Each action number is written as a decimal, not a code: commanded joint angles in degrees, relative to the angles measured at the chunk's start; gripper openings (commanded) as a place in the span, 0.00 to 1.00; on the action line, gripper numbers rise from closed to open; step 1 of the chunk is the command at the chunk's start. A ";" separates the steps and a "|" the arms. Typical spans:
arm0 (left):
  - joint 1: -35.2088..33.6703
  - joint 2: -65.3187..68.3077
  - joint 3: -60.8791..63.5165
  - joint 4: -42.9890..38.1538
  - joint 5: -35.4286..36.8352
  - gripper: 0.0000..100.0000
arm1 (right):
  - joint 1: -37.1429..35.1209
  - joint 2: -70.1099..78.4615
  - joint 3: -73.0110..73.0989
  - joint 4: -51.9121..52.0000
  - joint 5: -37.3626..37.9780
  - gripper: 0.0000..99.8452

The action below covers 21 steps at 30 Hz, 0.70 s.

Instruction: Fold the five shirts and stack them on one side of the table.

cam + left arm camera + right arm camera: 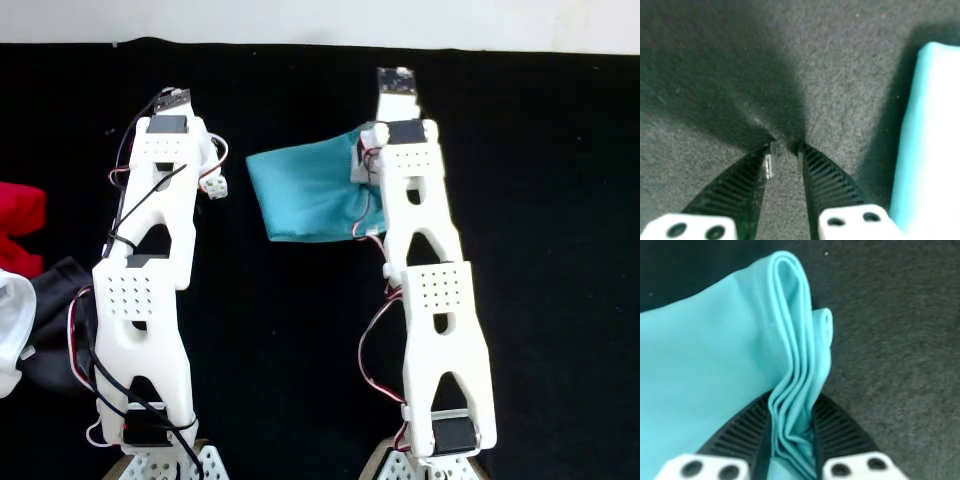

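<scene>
High view: folded teal shirt [300, 195] is lying upper centre between the arms, long axis left-right, its right edge meeting the right hand [375, 150], with loose shirts [20, 210] crowding the table [560, 250] at far left; left wrist view: left hand [785, 147] is hovering barely parted and empty, shirt at frame right; right wrist view: right hand is pinching the shirt's stacked folds.
</scene>
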 commanded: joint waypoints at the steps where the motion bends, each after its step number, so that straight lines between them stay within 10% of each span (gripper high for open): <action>1: -0.13 0.31 -0.22 -1.23 0.44 0.09 | 7.16 0.13 -3.91 0.40 3.25 0.01; 9: -0.13 0.31 -0.22 -1.23 0.44 0.09 | 22.81 0.22 -11.91 -7.43 23.74 0.01; 21: -0.13 0.31 -0.22 -1.23 0.44 0.09 | 34.24 0.84 -11.30 -31.08 35.60 0.01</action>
